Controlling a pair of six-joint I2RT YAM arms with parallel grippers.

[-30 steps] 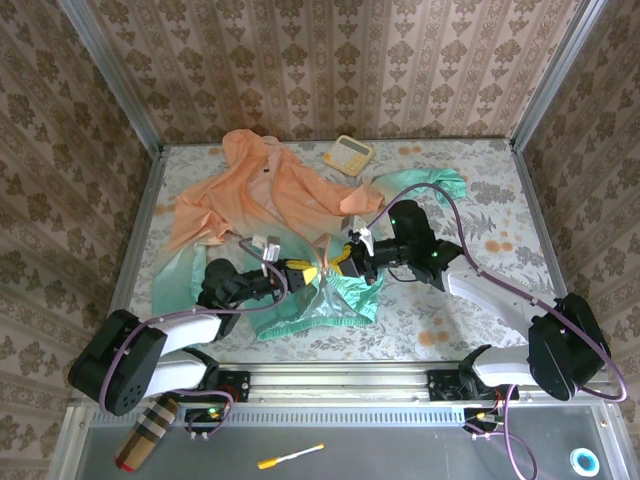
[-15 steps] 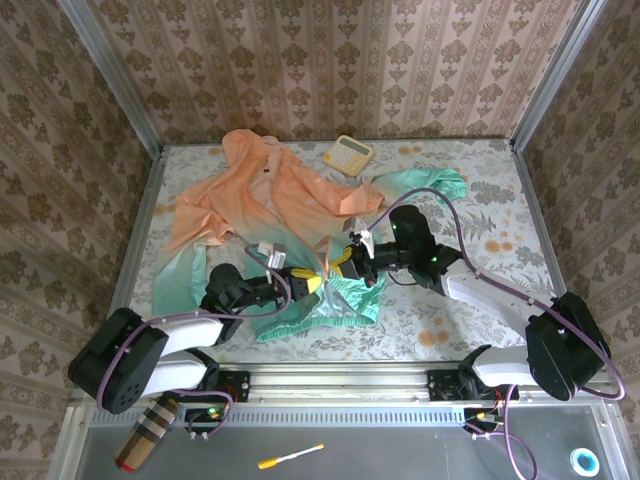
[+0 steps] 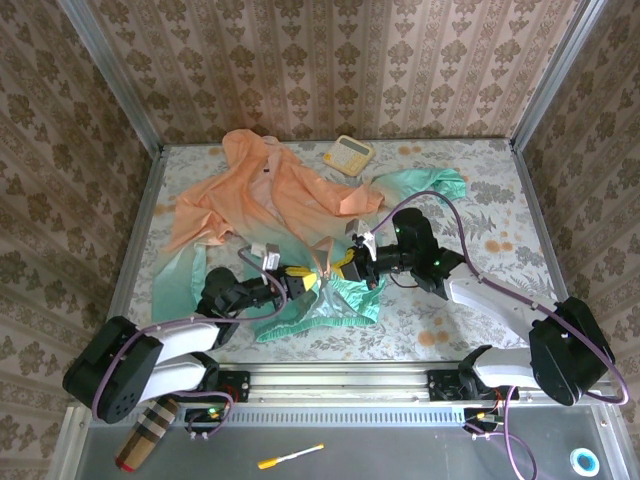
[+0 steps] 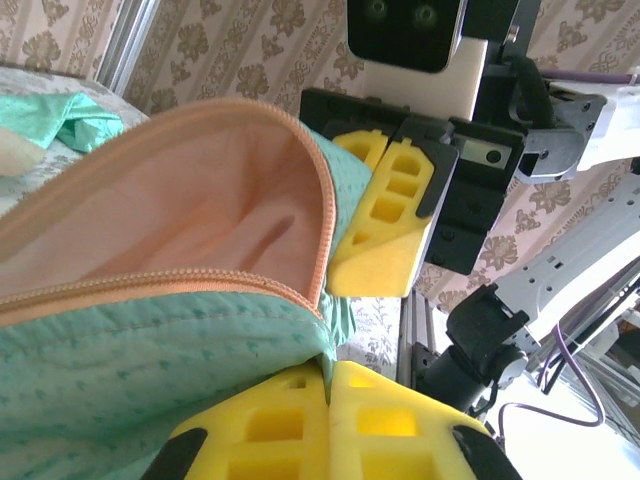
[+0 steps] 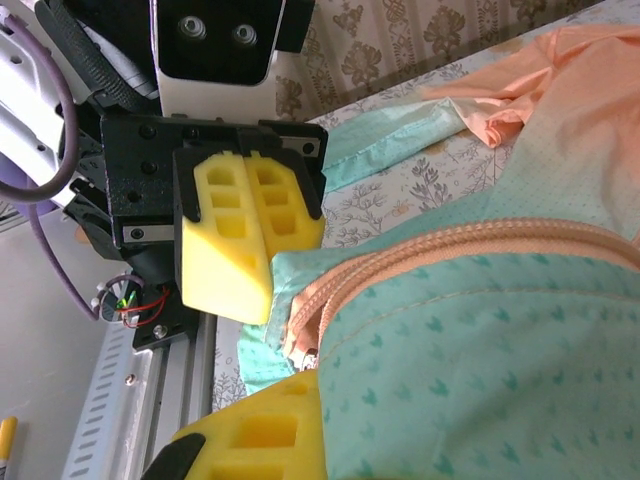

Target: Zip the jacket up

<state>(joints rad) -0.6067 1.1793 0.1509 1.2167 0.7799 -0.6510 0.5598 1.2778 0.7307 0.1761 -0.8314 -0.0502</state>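
- Jacket (image 3: 270, 195): sprawled over the left and middle of the table (image 3: 470, 310). Peach-orange upper part bunched toward the far left, mint-teal lower part crumpled near the front edge between the two arms.
- Left gripper (image 3: 303, 281): well above the table at the teal hem, reaching in from the left. Yellow pads pressed together, pinched on the jacket's bottom edge. From the left wrist, left gripper (image 4: 330, 392) closed tight, teal cloth running in between the pads.
- Zipper (image 4: 190, 288): orange, undone at this end. One track lying along the teal edge, the other curving up and around an open pocket of peach lining. From the right wrist, zipper (image 5: 450, 250) seen as an orange band crossing the teal cloth and dropping to the hem.
- Right gripper (image 3: 343, 262): just beside the left one, tips nearly facing it. Narrow, clamped on the jacket's teal edge next to the zipper. From the left wrist, right gripper (image 4: 385, 215) with both yellow pads together against the cloth's border. From the right wrist, one yellow pad (image 5: 265, 430) under the hem, and the left gripper (image 5: 248, 225) straight ahead, closed on the same edge.
- Calculator (image 3: 348, 153): small, yellow, at the far side of the table, just beyond the peach cloth, well apart from both grippers.
- Sleeve (image 3: 425, 182): teal, stretched out to the right on the far side of the right arm.
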